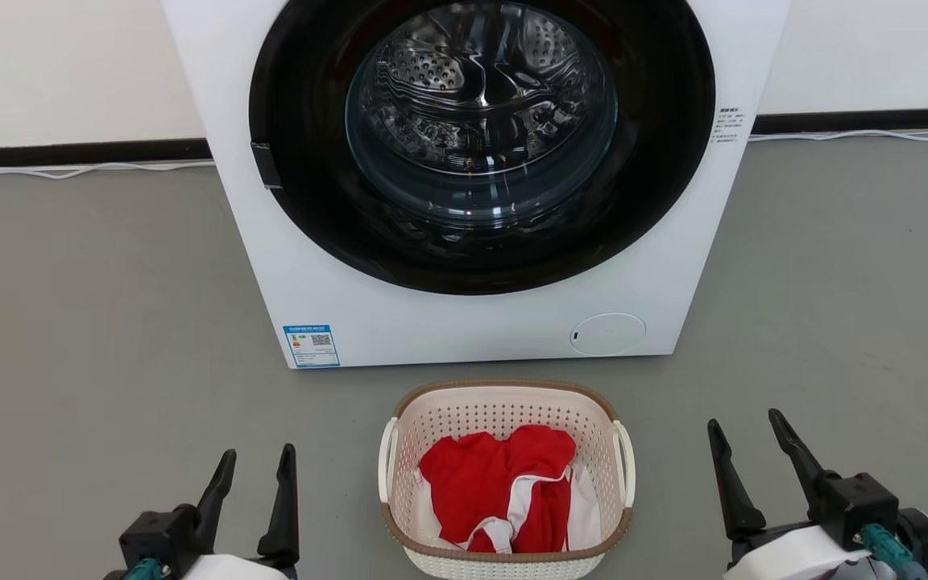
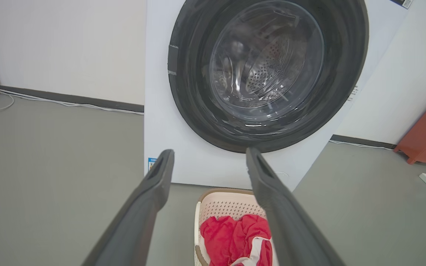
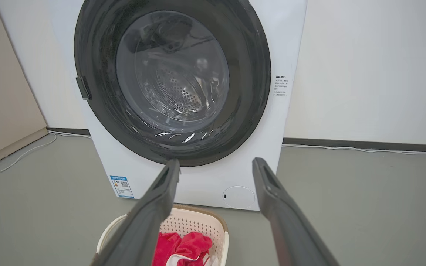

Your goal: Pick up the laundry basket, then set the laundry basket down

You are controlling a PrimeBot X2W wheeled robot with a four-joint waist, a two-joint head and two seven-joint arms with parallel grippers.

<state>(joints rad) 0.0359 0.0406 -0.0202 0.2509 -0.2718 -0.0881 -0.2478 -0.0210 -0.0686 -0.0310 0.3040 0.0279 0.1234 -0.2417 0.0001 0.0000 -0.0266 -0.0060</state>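
- sitting upright on the grey floor (image 1: 109, 322), the basket (image 1: 504, 412) is just in front of the washer (image 1: 464, 322), with a narrow strip of floor between them.
- the basket has cream perforated walls, a brown woven-look rim and a white loop handle (image 1: 387, 459) on each of its two sides.
- in the basket lies a crumpled red cloth (image 1: 496, 483) with white parts, heaped on the bottom and lower than the rim.
- through the washer's round glass door (image 1: 480, 234) a perforated steel drum (image 1: 480, 105) shows; past the reflections i cannot tell what it holds.
- the left gripper (image 1: 258, 453) has its fingers spread wide and holds nothing; it is off the basket's left side, not touching it.
- the right gripper (image 1: 744, 420) is likewise spread and bare, off the basket's right side and well apart from the handle there.
- both point toward the washer.
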